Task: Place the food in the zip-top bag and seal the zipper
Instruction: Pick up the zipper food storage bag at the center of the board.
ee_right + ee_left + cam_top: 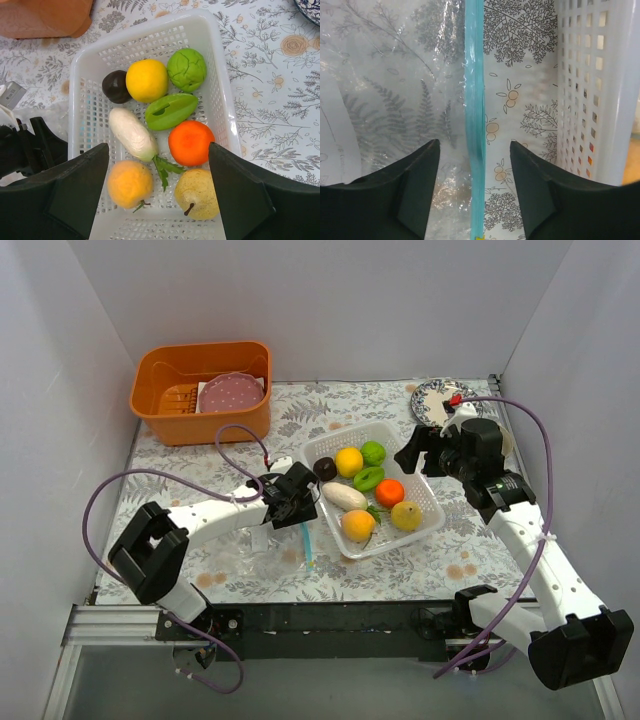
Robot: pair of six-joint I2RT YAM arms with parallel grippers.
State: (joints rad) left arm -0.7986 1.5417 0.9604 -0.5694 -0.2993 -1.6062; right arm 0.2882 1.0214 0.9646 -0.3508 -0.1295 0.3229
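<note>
Since the zip-top bag (395,100) looks limp and slippery, I judge my spread left claw (475,144) should pinch its stiffer zipper (474,90).

Eight toy pieces of food (389,492) are gathered in a white basket (75,100) right of the centre of the desk (470,560): a brown ball (116,86), yellow ball (146,80), green ball (186,69), green wedge (171,110), white oblong (132,134), orange (191,142), yellow-orange fruit (129,183) and pear (196,193). A clear, crinkled bag (395,90) is laid flat towards the near edge, left of centre; its teal zipper (474,125) runs near-to-far along the side beside the basket.
</note>
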